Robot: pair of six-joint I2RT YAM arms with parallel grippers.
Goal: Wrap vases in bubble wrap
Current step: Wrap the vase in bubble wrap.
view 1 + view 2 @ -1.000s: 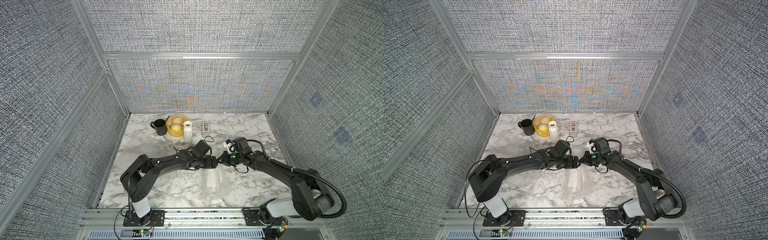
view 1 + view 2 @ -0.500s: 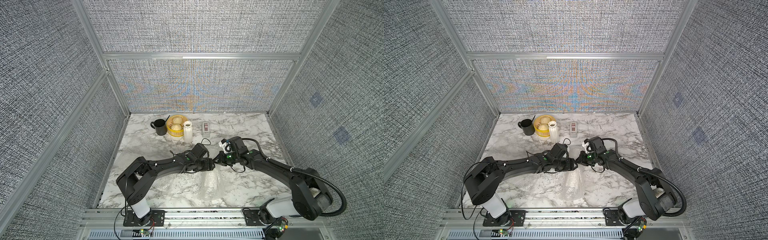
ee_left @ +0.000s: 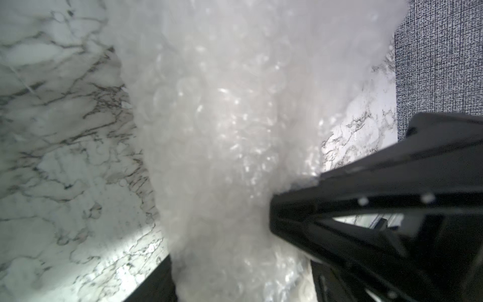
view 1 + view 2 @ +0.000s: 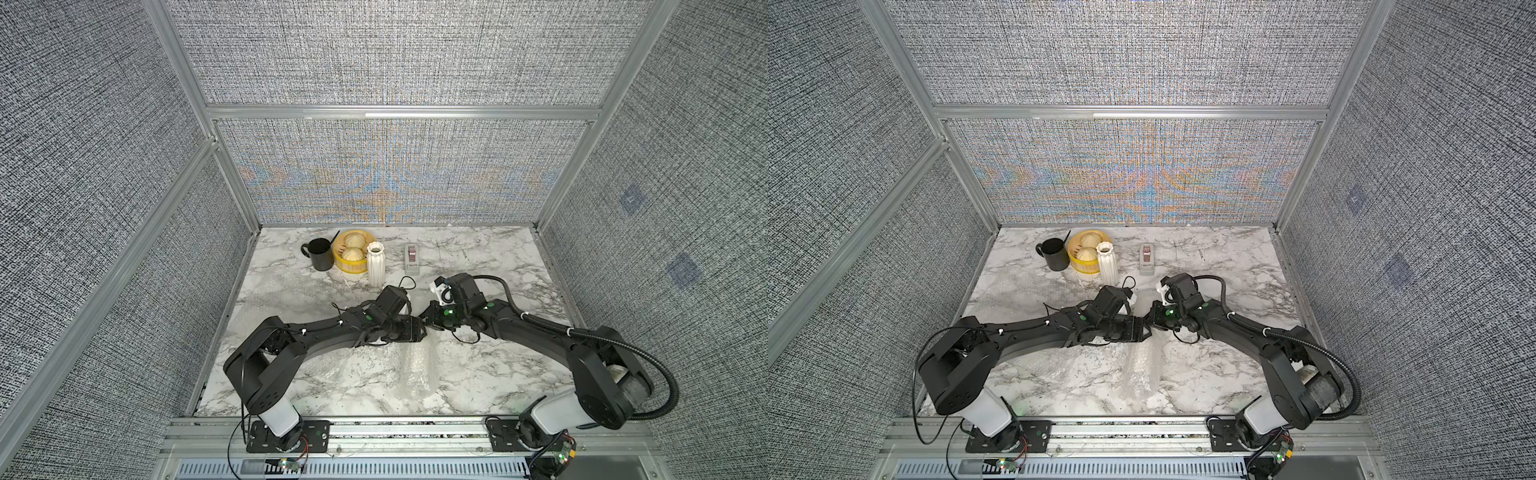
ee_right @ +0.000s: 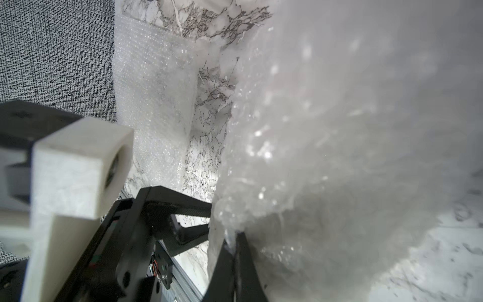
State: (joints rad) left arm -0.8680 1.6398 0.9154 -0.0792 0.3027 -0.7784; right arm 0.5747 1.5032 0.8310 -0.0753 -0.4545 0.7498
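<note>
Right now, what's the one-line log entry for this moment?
right hand: shut on bubble wrap | left hand: at the same bundle, grip unclear | vase: upright at back, unwrapped

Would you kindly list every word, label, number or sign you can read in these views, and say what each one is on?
No text can be read anywhere.
Tape dispenser: a dark red patch, too small to tell whether it carries print.
Vase, black mug, bubble wrap: no markings visible.
</note>
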